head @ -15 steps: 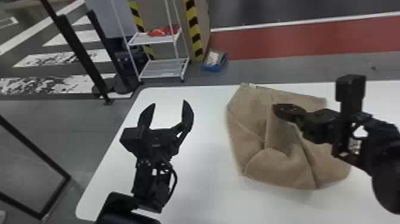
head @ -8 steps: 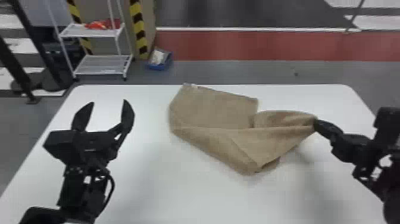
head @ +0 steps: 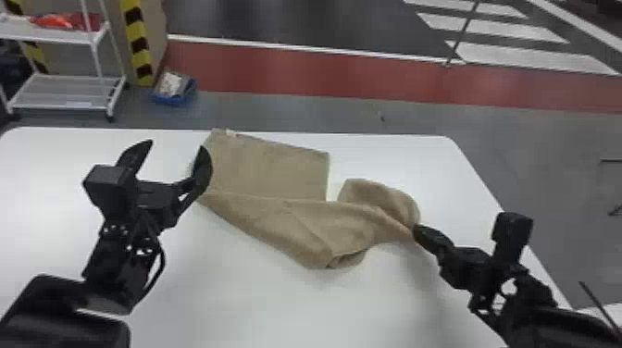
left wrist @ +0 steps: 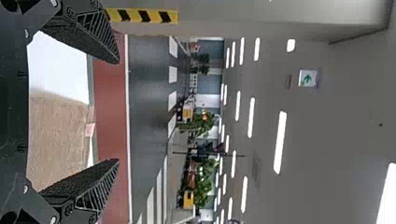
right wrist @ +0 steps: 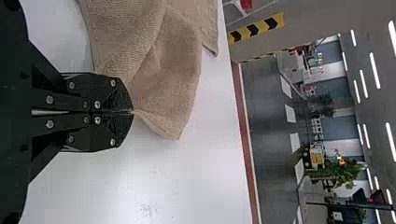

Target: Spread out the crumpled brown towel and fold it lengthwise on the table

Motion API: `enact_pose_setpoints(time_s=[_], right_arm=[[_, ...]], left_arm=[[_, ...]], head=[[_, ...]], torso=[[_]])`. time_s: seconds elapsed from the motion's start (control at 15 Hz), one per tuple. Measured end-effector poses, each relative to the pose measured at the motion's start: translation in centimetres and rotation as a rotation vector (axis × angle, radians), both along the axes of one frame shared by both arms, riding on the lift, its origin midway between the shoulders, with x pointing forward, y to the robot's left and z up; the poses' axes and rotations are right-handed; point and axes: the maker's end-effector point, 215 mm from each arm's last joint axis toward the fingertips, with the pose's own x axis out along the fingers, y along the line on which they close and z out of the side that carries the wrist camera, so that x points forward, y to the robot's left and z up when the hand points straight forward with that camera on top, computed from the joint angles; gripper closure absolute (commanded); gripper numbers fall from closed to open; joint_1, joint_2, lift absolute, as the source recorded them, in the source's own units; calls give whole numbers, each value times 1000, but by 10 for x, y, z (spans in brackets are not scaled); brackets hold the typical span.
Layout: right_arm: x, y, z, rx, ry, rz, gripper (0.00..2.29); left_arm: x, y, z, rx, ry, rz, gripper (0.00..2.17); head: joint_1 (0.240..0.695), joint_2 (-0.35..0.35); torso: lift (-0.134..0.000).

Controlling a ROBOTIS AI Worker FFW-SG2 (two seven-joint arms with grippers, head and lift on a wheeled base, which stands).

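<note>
White is the big counter (head: pixel 259 301), and the brown towel (head: pixel 273 171) lies on it, a bit past the middle. Its back left part is quite flat. The near part is folded over and messy, and it runs out to the right.

The towel looks soft and light, and it should flop any way it is pulled. It can't break. The cloth looks a bit rough, so it should not slip out much, but it won't push flat like a board. It needs a pull from both ends.

The left gripper (head: pixel 176 144) has its jaws wide open by the towel's left side, with nothing in them. The right gripper (right wrist: pixel 133 112) has its jaws closed on a bit of the towel's edge at the right. Beside that pinch, a loose hump (head: pixel 379 192) puffs up.

The best spots to hold look like the corners and thin edges, not the fat middle, where two layers could get grabbed at once. The back left corner, near the little white tag (head: pixel 230 133), looks easy to pinch.
</note>
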Motion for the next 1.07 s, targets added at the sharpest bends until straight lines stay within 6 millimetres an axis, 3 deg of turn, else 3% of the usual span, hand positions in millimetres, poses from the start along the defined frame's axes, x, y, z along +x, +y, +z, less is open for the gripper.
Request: enact_pose_setpoints(time_s=[0.13, 0.33, 0.53, 1.07], right_arm=[[-9, 2, 0, -13, 2, 8, 2044], [-20, -2, -2, -26, 7, 12, 2044], [-22, 1, -1, -32, -1, 21, 2044], [-20, 5, 2, -39, -16, 31, 2044]], left_arm=[[27, -25, -21, 16, 80, -57, 221], [53, -37, -55, 21, 221, -82, 272], [69, -30, -77, 53, 321, -76, 272], [75, -6, -108, 138, 470, -56, 279]], head=[[695, -250], [695, -266], [695, -254], [695, -226]], torso=[[-124], [-124], [-124], [-124]])
